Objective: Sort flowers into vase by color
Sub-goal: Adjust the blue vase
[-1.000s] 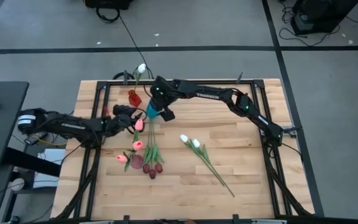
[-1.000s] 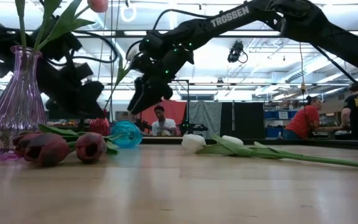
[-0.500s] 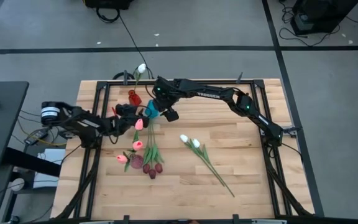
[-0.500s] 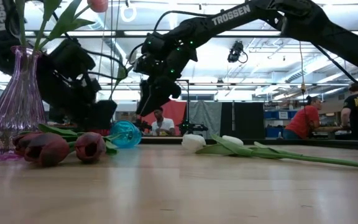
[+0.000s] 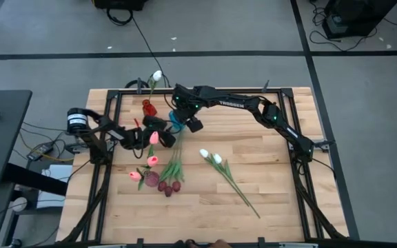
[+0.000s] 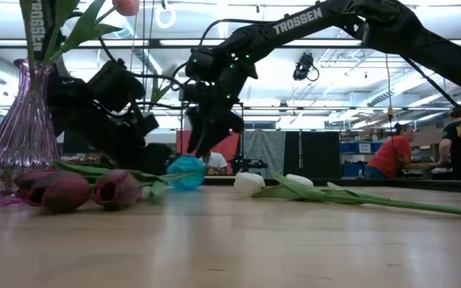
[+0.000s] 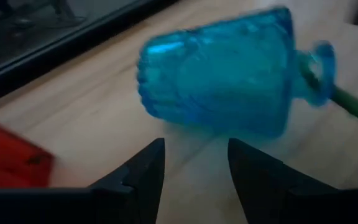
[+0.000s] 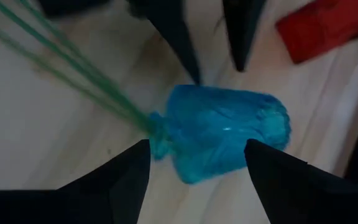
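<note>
A blue vase [image 5: 176,121] lies on its side on the table [image 5: 281,200], near the back left, with green stems running out of its mouth toward the dark maroon tulips [image 5: 169,186] whose heads rest nearer the front. The right end effector [image 5: 185,124] hangs just over the vase, its two fingers spread to either side of the glass body without visibly pressing on it. The left end effector [image 5: 158,128] faces the vase from the other side, its fingers [image 7: 138,177] parted and apart from the glass. A red vase [image 5: 148,108] stands just behind them. A purple vase [image 6: 24,136] holding pink tulips [image 5: 152,160] stands beside the maroon heads. Two white tulips [image 5: 210,156] lie close together toward the table's middle, and one white tulip [image 5: 157,75] reaches over the back edge
</note>
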Robot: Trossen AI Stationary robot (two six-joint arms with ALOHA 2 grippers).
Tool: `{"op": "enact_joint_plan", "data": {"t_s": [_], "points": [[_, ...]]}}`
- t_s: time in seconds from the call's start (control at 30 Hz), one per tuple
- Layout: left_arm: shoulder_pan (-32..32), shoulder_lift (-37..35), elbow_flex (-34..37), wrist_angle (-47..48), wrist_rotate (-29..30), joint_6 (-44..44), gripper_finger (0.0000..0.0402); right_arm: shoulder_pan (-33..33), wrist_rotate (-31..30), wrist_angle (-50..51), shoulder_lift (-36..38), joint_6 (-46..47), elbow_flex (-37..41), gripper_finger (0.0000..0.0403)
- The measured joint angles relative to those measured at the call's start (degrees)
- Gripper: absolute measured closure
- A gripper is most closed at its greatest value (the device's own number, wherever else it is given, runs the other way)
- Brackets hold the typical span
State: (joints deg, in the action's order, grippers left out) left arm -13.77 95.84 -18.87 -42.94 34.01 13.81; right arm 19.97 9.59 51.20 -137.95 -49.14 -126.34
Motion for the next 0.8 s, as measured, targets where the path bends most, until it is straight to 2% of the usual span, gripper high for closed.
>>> {"op": "enact_joint_plan", "data": {"t_s": [0.1,0.17,0.27,0.33,0.4,0.47,0.6,0.8], "points": [[0.01,0.3,-0.4,0.18,-1.3,-0.13,0.022,-0.04,-3.74,2.73,0.46,-1.72,0.04,0.0131],[0.01,0.0,-0.34,0.4,-1.3,-0.25,0.022,0.05,-3.92,2.69,1.05,-0.51,0.04,0.0131],[0.11,-0.87,0.19,0.35,-1.34,-0.17,0.022,0.75,0.02,0.85,1.46,5.83,0.04,0.0131],[0.63,-2.02,1.07,0.7,-1.32,-0.14,0.022,1.58,4.67,-0.65,1.45,12.73,0.06,0.0131],[1.33,-3.13,1.67,0.36,-1.25,-0.12,0.022,2.05,6.33,-4.76,1.06,19.22,1.03,0.013],[1.82,-4.78,2.63,1.12,-0.94,0.09,0.022,1.96,3.12,-9.06,0.72,23.25,2.67,0.0128],[2.36,-7.81,4.17,3.07,-0.03,2.02,0.022,0.46,-7.3,-16.63,0.48,30.75,4.92,0.0117],[2.97,-11.29,6.68,5.0,0.6,5.91,0.022,-0.76,-14.8,-19.51,0.72,45.66,4.96,0.01]]}}
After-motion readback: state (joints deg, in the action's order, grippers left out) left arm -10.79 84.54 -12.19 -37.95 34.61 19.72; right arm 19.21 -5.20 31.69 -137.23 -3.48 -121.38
